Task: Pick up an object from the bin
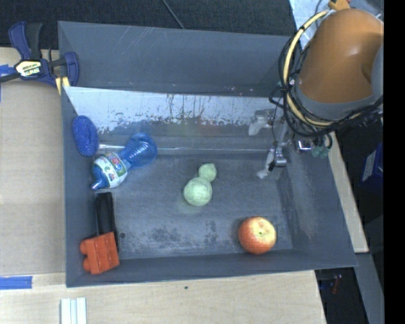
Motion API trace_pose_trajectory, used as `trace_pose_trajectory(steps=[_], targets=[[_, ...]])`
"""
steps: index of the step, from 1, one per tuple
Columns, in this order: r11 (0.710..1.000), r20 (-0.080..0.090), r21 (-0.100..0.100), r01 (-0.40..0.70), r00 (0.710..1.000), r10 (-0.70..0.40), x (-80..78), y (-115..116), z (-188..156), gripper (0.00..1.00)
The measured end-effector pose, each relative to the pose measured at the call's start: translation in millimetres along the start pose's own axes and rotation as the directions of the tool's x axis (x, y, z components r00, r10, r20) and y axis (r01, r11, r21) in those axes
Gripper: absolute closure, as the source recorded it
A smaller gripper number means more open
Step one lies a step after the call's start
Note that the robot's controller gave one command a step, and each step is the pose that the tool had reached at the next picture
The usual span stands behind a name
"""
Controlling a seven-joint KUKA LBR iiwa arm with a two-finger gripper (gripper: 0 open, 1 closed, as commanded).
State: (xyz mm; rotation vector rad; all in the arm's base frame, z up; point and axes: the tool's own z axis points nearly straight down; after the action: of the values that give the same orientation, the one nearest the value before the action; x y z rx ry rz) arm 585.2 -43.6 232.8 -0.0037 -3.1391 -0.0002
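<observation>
Block of orange plastic with black handle (100, 254): lower left corner of grey metal bin (189, 66).
Red-yellow round apple (257, 235): lower right.
Pale green two-lobed gourd (200, 187): centre.
Blue-and-white bottle (118, 162): left.
Gripper (275, 159): right, up-frame of apple, apart; how far open cannot be told; nothing seen held.

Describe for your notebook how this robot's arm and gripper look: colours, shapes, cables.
A glossy, dome-shaped orange cover is the largest part. Black and yellow cables loop around its edge in a ring and bunch beneath it. From there a slim, silvery metal gripper extends; no markings are legible on it.
</observation>
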Motion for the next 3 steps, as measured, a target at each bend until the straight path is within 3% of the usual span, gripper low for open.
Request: trace_pose_trajectory(steps=[1,2,3], targets=[[1.0,0.007,0.001,0.002,1.0,-0.002,-1.4,0,-3,0.0],[0.988,0.01,0.002,0.155,0.988,-0.155,-3.9,34,63,0.0],[0.81,0.013,0.011,0.586,0.81,-0.586,-4.5,80,73,0.0]])
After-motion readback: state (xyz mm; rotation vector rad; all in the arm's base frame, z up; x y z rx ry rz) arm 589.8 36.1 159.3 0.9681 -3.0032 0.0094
